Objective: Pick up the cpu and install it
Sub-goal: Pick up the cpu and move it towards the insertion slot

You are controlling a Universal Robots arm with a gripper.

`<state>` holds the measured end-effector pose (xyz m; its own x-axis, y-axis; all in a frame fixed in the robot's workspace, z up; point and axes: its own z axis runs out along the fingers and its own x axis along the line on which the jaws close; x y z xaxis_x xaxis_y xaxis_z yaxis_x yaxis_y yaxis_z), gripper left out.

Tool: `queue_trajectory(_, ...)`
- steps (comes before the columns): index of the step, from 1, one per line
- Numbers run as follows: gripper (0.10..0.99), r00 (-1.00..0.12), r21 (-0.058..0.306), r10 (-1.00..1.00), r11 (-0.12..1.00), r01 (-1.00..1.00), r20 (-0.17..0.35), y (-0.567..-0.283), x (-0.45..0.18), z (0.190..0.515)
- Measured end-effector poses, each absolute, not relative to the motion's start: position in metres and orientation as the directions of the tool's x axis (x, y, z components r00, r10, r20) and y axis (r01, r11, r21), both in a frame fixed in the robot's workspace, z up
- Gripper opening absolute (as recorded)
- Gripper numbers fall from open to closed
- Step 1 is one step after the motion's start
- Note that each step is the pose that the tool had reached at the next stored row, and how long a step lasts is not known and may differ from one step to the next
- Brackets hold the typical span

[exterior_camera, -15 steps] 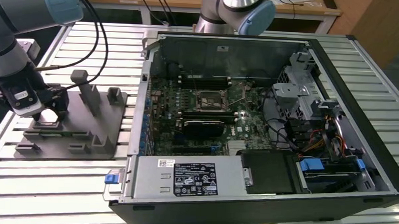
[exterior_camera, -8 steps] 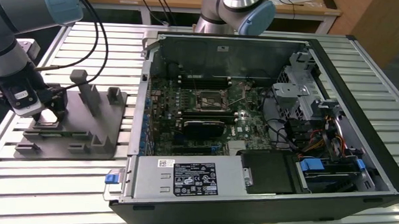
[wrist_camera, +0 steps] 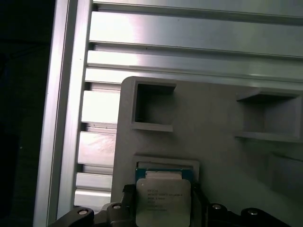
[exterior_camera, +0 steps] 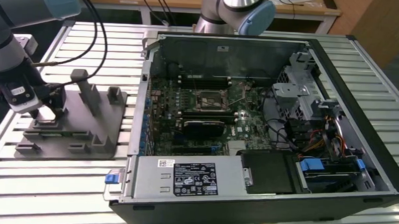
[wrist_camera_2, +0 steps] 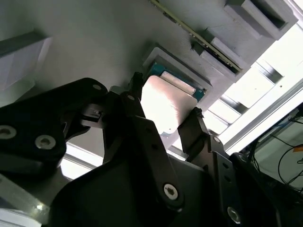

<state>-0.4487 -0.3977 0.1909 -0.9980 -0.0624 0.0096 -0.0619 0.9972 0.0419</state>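
Small flat square cpu with pale silver metal lid (wrist_camera: 163, 197) sits in a recess of the grey plastic fixture (wrist_camera: 213, 118). Black hand (wrist_camera_2: 165, 100) spread astride it; edge contact unclear. Judged light, stiff, thin, fragile underneath: grip opposite side edges only.

arm (exterior_camera: 12, 55): silver-grey tubes, pale blue joint caps | black cables (exterior_camera: 99, 28) alongside | wrist: white labelled block (exterior_camera: 19, 95) | hand (wrist_camera_2: 165, 97): black links, silver screws
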Motion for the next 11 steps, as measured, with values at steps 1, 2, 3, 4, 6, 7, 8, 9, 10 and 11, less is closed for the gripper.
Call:
queue_trajectory(1, 0.553, -0.998, 0.042, -0.062, 0.997, -0.062, 0.01, -0.398, -0.449, 0.192)
queue_trajectory(2, 0.553, -0.998, 0.042, -0.062, 0.997, -0.062, 0.01, -0.398, -0.449, 0.193)
queue_trajectory(3, 0.553, -0.998, 0.042, -0.062, 0.997, -0.062, 0.01, -0.398, -0.449, 0.195)
queue_trajectory(4, 0.553, -0.998, 0.042, -0.062, 0.997, -0.062, 0.01, -0.398, -0.449, 0.196)
queue_trajectory(6, 0.553, -0.998, 0.042, -0.062, 0.997, -0.062, 0.01, -0.398, -0.449, 0.2)
queue_trajectory(7, 0.553, -0.998, 0.042, -0.062, 0.997, -0.062, 0.01, -0.398, -0.449, 0.201)
queue_trajectory(8, 0.553, -0.998, 0.042, -0.062, 0.997, -0.062, 0.01, -0.398, -0.449, 0.203)
queue_trajectory(9, 0.553, -0.998, 0.042, -0.062, 0.997, -0.062, 0.01, -0.398, -0.449, 0.204)
queue_trajectory(10, 0.553, -0.998, 0.042, -0.062, 0.997, -0.062, 0.01, -0.398, -0.449, 0.206)
queue_trajectory(11, 0.553, -0.998, 0.042, -0.062, 0.997, -0.062, 0.01, -0.398, -0.449, 0.207)
